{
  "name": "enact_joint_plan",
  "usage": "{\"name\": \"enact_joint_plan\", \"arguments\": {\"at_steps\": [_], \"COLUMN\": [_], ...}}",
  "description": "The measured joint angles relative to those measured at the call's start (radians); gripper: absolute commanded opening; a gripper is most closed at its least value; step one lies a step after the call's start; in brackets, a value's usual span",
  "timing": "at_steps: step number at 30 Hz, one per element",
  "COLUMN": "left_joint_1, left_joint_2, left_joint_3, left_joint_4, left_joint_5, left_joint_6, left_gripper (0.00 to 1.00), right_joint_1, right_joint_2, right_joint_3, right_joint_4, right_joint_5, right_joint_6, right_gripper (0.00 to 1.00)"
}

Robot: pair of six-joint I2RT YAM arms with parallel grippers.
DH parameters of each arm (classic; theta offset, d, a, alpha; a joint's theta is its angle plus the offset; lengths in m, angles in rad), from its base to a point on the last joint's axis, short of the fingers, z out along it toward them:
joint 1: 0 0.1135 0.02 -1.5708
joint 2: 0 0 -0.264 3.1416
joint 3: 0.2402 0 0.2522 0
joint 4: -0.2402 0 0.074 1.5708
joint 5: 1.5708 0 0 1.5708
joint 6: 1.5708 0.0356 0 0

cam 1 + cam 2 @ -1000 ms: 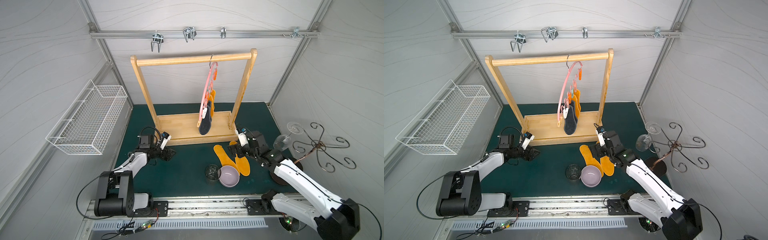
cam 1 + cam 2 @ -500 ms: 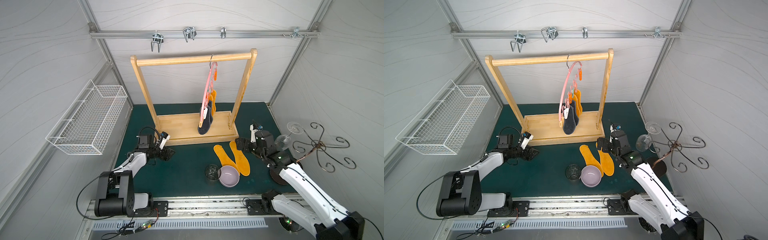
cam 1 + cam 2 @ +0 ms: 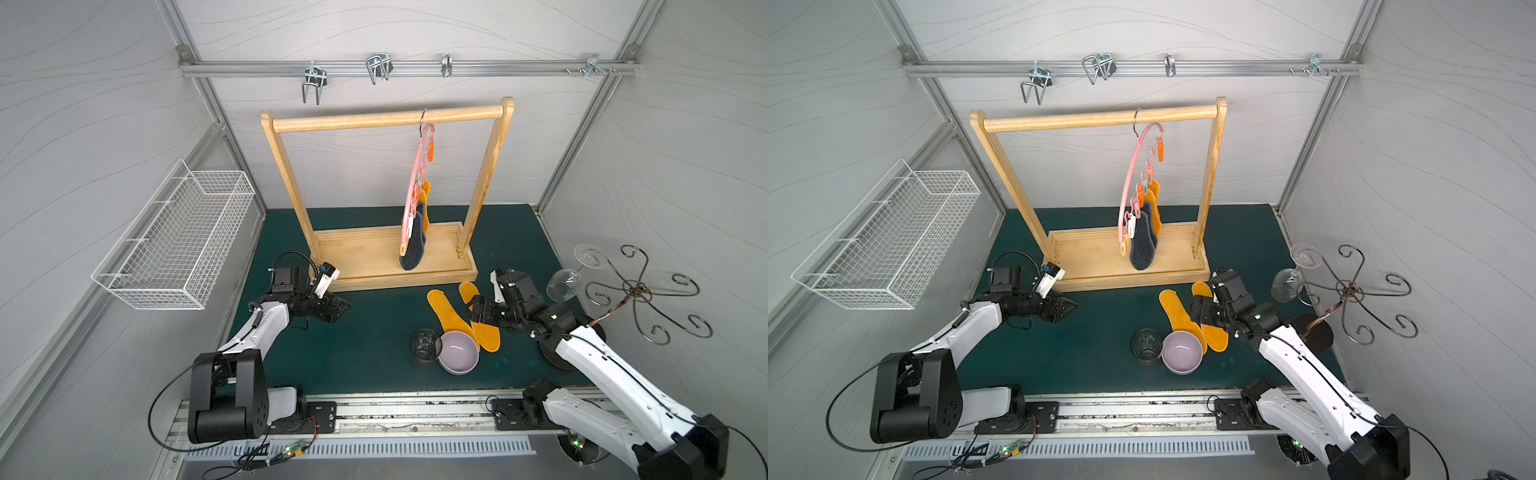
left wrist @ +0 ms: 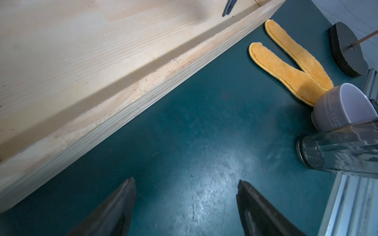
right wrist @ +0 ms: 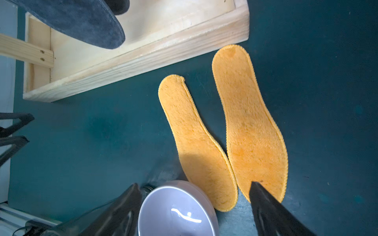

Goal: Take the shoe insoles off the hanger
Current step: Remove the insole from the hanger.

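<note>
The pink hanger (image 3: 415,187) (image 3: 1128,187) hangs from the wooden rail by its hook. Clipped to it are two dark grey insoles (image 3: 412,254) (image 3: 1141,246) and two mustard insoles (image 3: 424,205) (image 3: 1155,208). Two mustard insoles lie flat on the green mat (image 3: 446,311) (image 3: 484,330), side by side in the right wrist view (image 5: 196,143) (image 5: 251,126). My right gripper (image 3: 478,308) (image 5: 194,183) hovers open over the nearer ends of this pair, holding nothing. My left gripper (image 3: 343,309) (image 4: 185,180) stands open and empty over bare mat by the rack's base.
The light wooden rack (image 3: 395,262) stands at the back of the mat. A lilac bowl (image 3: 459,358) and a dark glass tumbler (image 3: 424,344) sit against the lying insoles. A wire basket (image 3: 183,245) hangs on the left wall. A metal stand with a wine glass (image 3: 565,282) is at the right.
My right gripper has drawn back from the rack's base to above the two lying insoles; the right one now lies flat. The hanging insoles swing slightly. The left arm barely moved.
</note>
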Motion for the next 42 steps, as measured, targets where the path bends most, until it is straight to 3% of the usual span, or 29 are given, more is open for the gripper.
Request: {"name": "enact_joint_plan", "arguments": {"at_steps": [6, 19, 23, 28, 35, 42], "left_joint_1": [0.007, 0.015, 0.016, 0.016, 0.016, 0.016], "left_joint_2": [0.045, 0.039, 0.038, 0.036, 0.021, 0.005], "left_joint_3": [0.118, 0.112, 0.127, 0.127, 0.127, 0.127], "left_joint_4": [-0.083, -0.155, -0.173, -0.187, -0.188, -0.188], "left_joint_5": [-0.009, 0.007, 0.013, 0.022, 0.044, 0.057], "left_joint_6": [0.017, 0.017, 0.016, 0.014, 0.001, -0.006], "left_gripper": [0.82, 0.80, 0.80, 0.80, 0.80, 0.80], "right_joint_1": [0.005, 0.005, 0.005, 0.005, 0.006, -0.027], "right_joint_2": [0.033, 0.011, 0.011, 0.027, 0.163, 0.375], "right_joint_3": [-0.001, -0.060, -0.070, -0.051, 0.023, 0.155], "right_joint_4": [-0.008, 0.198, 0.319, 0.454, 0.621, 0.705], "right_joint_5": [-0.024, -0.078, -0.070, -0.164, -0.230, -0.372], "right_joint_6": [-0.003, -0.069, -0.144, -0.321, -0.486, -0.572], "right_gripper": [0.82, 0.85, 0.87, 0.92, 0.99, 0.99]}}
